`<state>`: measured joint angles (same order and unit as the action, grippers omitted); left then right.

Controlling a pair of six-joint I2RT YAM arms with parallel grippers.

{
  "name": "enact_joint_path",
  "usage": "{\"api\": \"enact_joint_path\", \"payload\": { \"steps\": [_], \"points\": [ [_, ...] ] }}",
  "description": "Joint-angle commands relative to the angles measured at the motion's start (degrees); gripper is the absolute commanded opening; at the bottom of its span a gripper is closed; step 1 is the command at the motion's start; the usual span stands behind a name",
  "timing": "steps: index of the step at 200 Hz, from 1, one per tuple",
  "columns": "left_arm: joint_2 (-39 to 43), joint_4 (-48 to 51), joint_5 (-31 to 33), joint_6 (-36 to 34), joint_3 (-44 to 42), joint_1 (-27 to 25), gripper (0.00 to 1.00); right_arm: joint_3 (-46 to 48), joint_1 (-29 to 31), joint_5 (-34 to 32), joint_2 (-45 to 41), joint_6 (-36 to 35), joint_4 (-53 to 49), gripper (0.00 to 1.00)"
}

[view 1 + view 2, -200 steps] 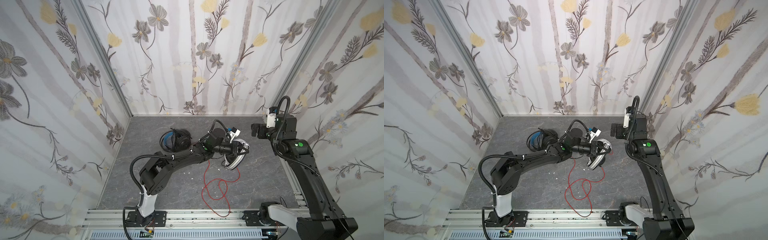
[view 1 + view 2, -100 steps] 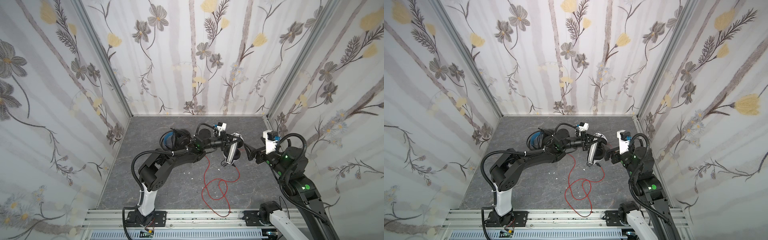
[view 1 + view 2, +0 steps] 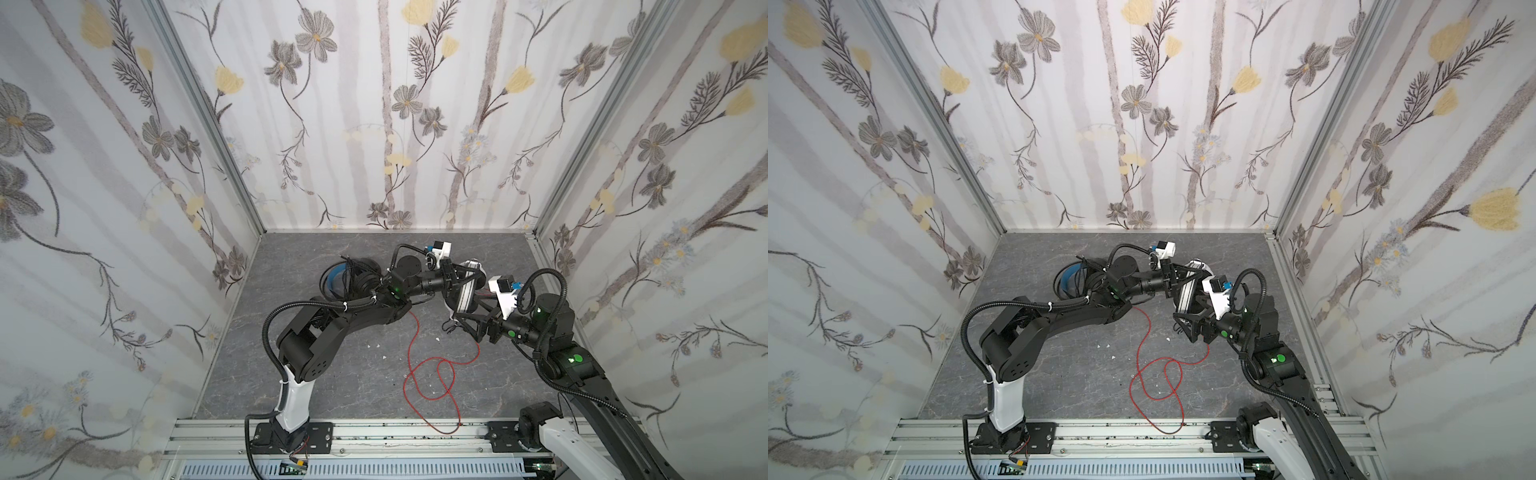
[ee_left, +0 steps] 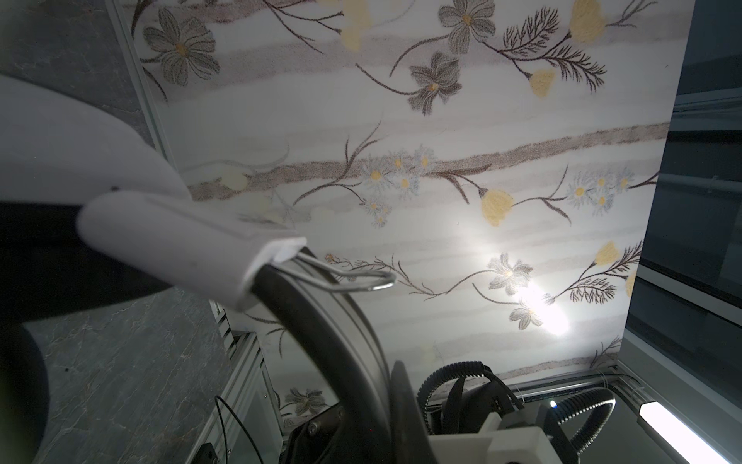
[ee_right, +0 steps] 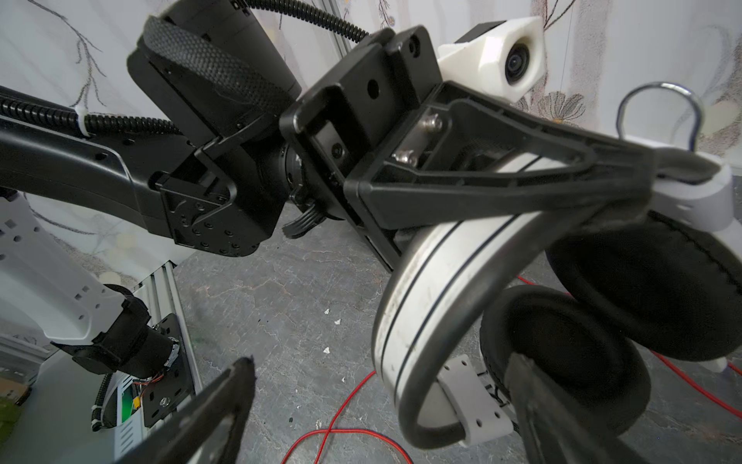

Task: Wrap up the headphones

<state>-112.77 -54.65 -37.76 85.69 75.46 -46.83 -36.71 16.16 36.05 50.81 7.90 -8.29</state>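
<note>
White headset (image 5: 425, 305) is clamped at the headband by the left tool (image 5: 670, 176); right tool (image 5: 381, 361) is spread wide around that headset, nothing gripped.

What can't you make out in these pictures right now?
- Black headphones: both top views, partly hidden behind the left arm.
- Where the red cable joins the white headphones: top views, covered by the arms; right wrist view, behind the earpads.
- Cable's free end: top views, too small.
</note>
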Motion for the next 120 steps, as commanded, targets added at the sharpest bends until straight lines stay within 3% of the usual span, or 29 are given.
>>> {"api": "enact_joint_path", "payload": {
  "steps": [1,59,102,120],
  "points": [
    [0.14,-5.93,-0.73,0.0,1.09,-0.02,0.0,-0.26,0.1,0.82,2.35,1.09,6.1,0.91],
    [0.84,-4.91,-0.76,-0.31,1.01,-0.36,0.0,-1.79,0.18,0.56,7.54,1.42,10.35,0.72],
    [0.19,-4.23,0.08,-0.81,1.45,-1.06,0.01,-1.79,0.62,0.6,8.27,1.57,11.69,0.42],
    [0.03,-4.48,0.75,-0.96,1.28,-1.25,0.02,-1.88,0.69,0.12,8.5,1.68,11.21,0.22]
  ]
}}
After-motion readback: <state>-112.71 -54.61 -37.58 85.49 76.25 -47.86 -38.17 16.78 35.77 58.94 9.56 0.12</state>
